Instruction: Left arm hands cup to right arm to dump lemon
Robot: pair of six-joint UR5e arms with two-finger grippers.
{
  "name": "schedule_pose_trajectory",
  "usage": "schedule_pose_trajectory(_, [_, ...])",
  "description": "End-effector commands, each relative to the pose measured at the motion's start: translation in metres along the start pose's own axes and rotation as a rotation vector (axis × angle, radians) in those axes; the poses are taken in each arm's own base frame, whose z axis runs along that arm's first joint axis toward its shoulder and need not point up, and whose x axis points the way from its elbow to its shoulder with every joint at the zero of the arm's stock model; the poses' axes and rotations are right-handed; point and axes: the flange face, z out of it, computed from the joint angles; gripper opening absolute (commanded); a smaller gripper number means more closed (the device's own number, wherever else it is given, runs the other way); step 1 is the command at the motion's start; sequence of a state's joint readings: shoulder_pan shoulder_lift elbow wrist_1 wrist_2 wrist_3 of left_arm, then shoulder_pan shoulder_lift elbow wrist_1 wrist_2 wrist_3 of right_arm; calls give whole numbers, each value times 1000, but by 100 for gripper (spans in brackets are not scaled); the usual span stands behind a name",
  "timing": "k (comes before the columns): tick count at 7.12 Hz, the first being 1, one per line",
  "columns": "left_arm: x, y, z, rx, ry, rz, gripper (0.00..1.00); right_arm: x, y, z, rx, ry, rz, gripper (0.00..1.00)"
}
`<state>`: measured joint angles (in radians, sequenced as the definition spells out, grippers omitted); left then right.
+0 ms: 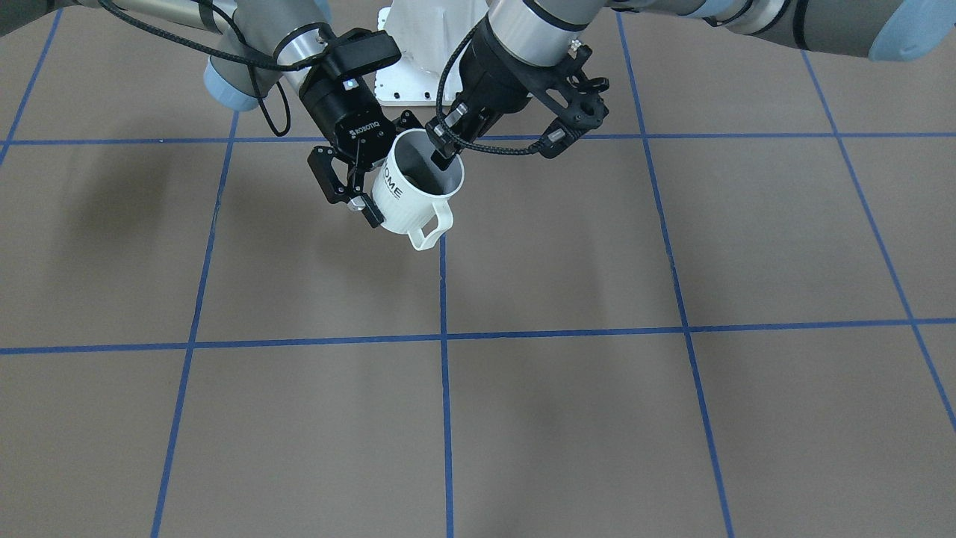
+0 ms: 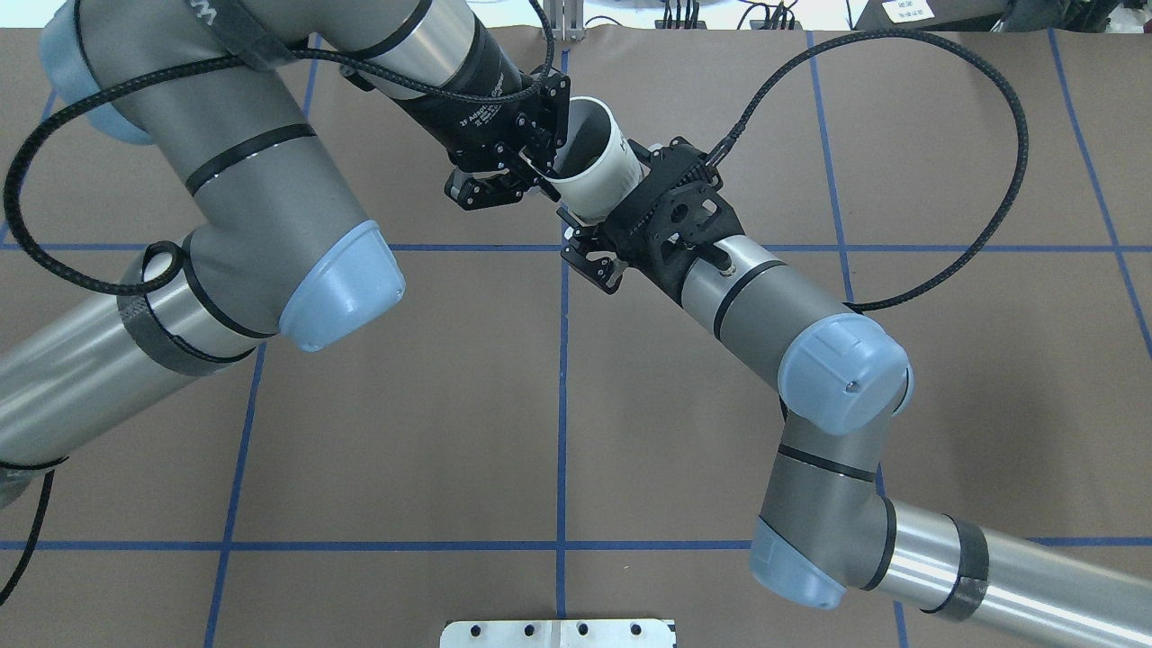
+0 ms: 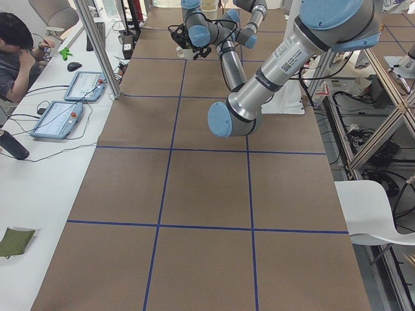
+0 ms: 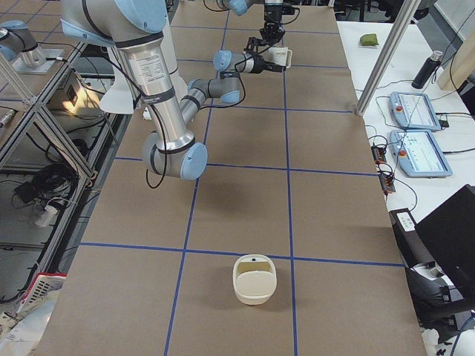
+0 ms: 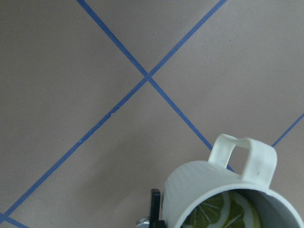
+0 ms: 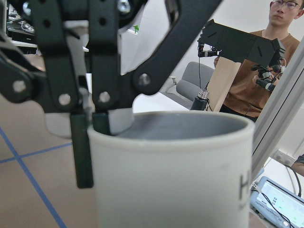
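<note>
The cup [image 1: 414,198] hangs above the table [image 1: 597,373] between my two hands. The left hand [image 1: 447,153] is clamped on its rim [image 6: 180,132] — one finger inside, one outside. The right hand [image 1: 354,202] has a finger on each side of the smooth body; whether it presses I cannot tell. Inside lie lemon slices [image 5: 228,213]. I judge the cup stiff, smooth and breakable — grip the body, not the handle [image 1: 429,228].

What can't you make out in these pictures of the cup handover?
The lemon: left wrist view; the picture's bottom edge and the cup wall cut it off, so its amount is unclear.
The right gripper: front-facing view; the cup covers its contact, so whether it presses is unclear.
The lettering: front-facing view; that gripper covers its first letter.
</note>
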<state>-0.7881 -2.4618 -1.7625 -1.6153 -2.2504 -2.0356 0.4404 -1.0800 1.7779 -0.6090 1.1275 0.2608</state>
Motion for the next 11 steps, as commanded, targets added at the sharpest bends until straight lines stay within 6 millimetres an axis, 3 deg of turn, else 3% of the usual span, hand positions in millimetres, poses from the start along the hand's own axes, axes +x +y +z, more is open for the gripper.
schedule_pose_trajectory(1, [-1, 4, 3, -7, -4, 4, 0, 0, 0, 0, 0, 0, 0, 99])
schedule_pose_trajectory(2, [-1, 5, 3, -7, -3, 5, 0, 0, -3, -1, 7, -2, 5, 91])
schedule_pose_trajectory(3, [-1, 5, 3, -8, -1, 12, 8, 0, -7, -3, 14, -2, 8, 69])
schedule_pose_trajectory(4, [-2, 4, 4, -5, -4, 30, 99, -2, -2, -9, 7, -8, 19, 28])
schedule_pose_trajectory(5, [-2, 4, -1, -8, 3, 39, 100, -5, 5, -13, -6, -16, 22, 13])
schedule_pose_trajectory(6, [0, -2, -16, -9, 9, 74, 100, -3, 9, -13, -13, -12, 19, 14])
schedule_pose_trajectory(8, [0, -52, -64, -50, 7, 121, 100, 0, 14, -13, -22, -7, 15, 17])
schedule_pose_trajectory(9, [-16, -85, -68, -37, -8, 170, 100, 5, 20, -12, -33, 2, 83, 17])
schedule_pose_trajectory(10, [-30, -105, -61, -26, -30, 238, 100, 20, 20, -10, -38, 28, 155, 17])
schedule_pose_trajectory(11, [-63, -124, -63, -8, -42, 348, 100, 39, 21, -2, -86, 78, 175, 17])
